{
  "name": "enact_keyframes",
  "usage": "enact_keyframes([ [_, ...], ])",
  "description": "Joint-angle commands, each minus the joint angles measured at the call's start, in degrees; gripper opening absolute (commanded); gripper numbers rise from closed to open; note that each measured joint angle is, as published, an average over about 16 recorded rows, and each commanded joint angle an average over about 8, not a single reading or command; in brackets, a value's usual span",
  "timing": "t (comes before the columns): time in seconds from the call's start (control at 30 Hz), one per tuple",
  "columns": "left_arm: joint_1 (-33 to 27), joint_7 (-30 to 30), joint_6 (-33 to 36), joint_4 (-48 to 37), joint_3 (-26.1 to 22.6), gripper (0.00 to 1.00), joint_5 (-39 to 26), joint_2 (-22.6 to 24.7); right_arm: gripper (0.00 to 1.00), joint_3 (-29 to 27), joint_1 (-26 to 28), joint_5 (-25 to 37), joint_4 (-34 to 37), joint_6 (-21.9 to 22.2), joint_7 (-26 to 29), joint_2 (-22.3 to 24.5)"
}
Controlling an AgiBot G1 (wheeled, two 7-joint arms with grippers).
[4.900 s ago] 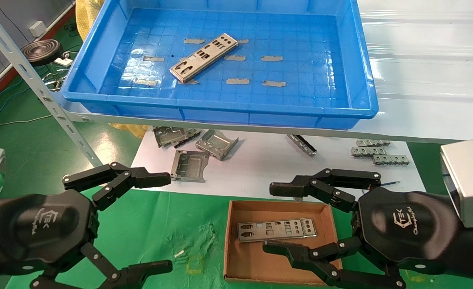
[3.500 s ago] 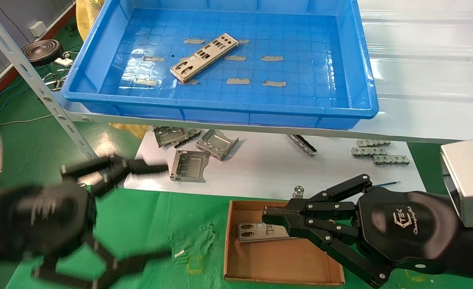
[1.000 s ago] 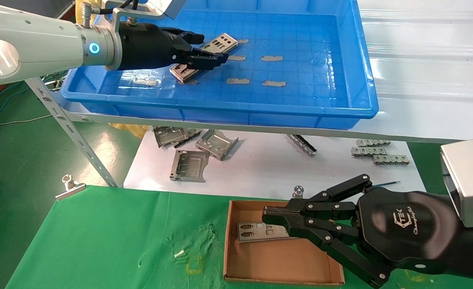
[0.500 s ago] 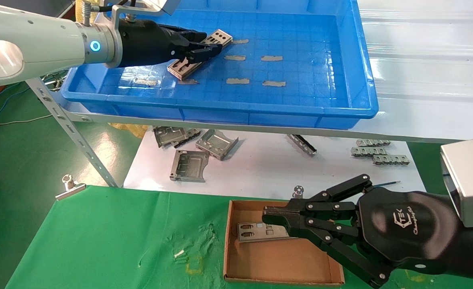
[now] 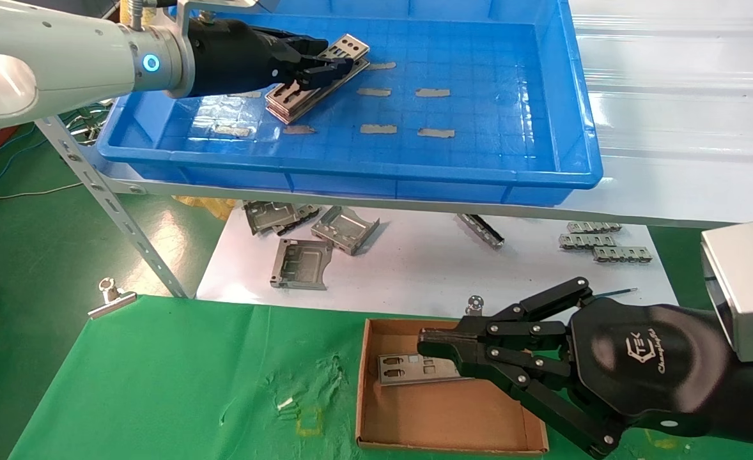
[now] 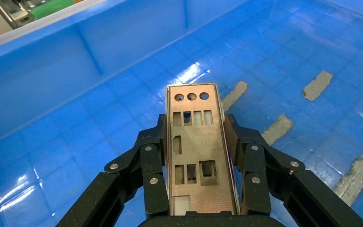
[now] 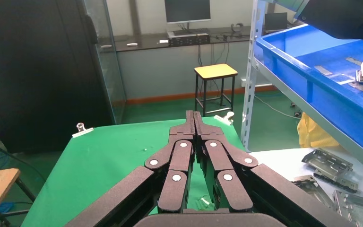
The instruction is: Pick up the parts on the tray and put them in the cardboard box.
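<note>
A silver-grey plate (image 5: pixel 289 101) is held in my left gripper (image 5: pixel 323 68) a little above the floor of the blue tray (image 5: pixel 351 182), near its far left part. In the left wrist view the gripper (image 6: pixel 196 124) is shut on the plate's (image 6: pixel 196 161) long edges, over the tray floor (image 6: pixel 75 142). A second plate (image 5: pixel 408 369) lies in the cardboard box (image 5: pixel 440 421) on the green cloth. My right gripper (image 5: pixel 424 342) is shut and empty and hovers over the box, partly hiding that plate. It also shows shut in the right wrist view (image 7: pixel 193 114).
Bent metal brackets (image 5: pixel 303 262) and toothed grey strips (image 5: pixel 600 246) lie on a white sheet under the tray shelf. A slanted metal shelf post (image 5: pixel 95 185) stands at the left. A binder clip (image 5: pixel 111 297) sits at the cloth's far left corner. Grey tape strips (image 5: pixel 434 133) dot the tray floor.
My left arm reached from the cloth into the tray, shut on the plate and has lifted it slightly. My right gripper shut over the box early on and has stayed still since.
</note>
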State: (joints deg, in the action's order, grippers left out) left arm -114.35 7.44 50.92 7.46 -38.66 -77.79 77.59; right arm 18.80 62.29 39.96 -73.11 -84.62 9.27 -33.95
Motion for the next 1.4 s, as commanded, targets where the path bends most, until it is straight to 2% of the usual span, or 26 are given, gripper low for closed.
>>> enact_keyframes([
  [0.03, 0.0, 0.0, -0.1, 0.1, -0.1, 0.04, 0.2, 0.0, 0.0, 0.0, 0.0, 0.0, 0.0, 0.0, 0.0, 0.0],
  [0.27, 0.4, 0.3, -0.3, 0.4, -0.9, 0.9, 0.7, 0.1, 0.0, 0.0, 0.0, 0.0, 0.0, 0.0, 0.0, 0.0],
  [0.3, 0.4, 0.3, -0.3, 0.4, -1.0, 0.99, 0.7, 0.1, 0.0, 0.0, 0.0, 0.0, 0.0, 0.0, 0.0, 0.0],
  [0.63, 0.7, 0.8, -0.2, 0.9, -2.2, 1.0, 1.4, 0.1, 0.0, 0.0, 0.0, 0.0, 0.0, 0.0, 0.0, 0.0],
  [0.67, 0.7, 0.9, -0.3, 0.9, -2.3, 0.94, 1.5, 0.0, 0.0, 0.0, 0.0, 0.0, 0.0, 0.0, 0.0, 0.0],
  [0.7, 0.7, 0.9, -0.3, 0.9, -2.4, 0.83, 1.6, 0.0, 0.0, 0.0, 0.0, 0.0, 0.0, 0.0, 0.0, 0.0],
  [0.9, 0.7, 1.0, -0.4, 1.0, -2.9, 0.08, 2.2, 0.0, 0.0, 0.0, 0.0, 0.0, 0.0, 0.0, 0.0, 0.0],
  [0.93, 0.7, 1.0, -0.4, 1.0, -3.0, 0.02, 2.4, 0.0, 0.0, 0.0, 0.0, 0.0, 0.0, 0.0, 0.0, 0.0],
  [1.4, 0.9, 1.1, -0.3, 0.6, -4.0, 0.0, 3.7, -0.1, 0.0, 0.1, 0.0, 0.0, 0.0, 0.0, 0.0, 0.0],
])
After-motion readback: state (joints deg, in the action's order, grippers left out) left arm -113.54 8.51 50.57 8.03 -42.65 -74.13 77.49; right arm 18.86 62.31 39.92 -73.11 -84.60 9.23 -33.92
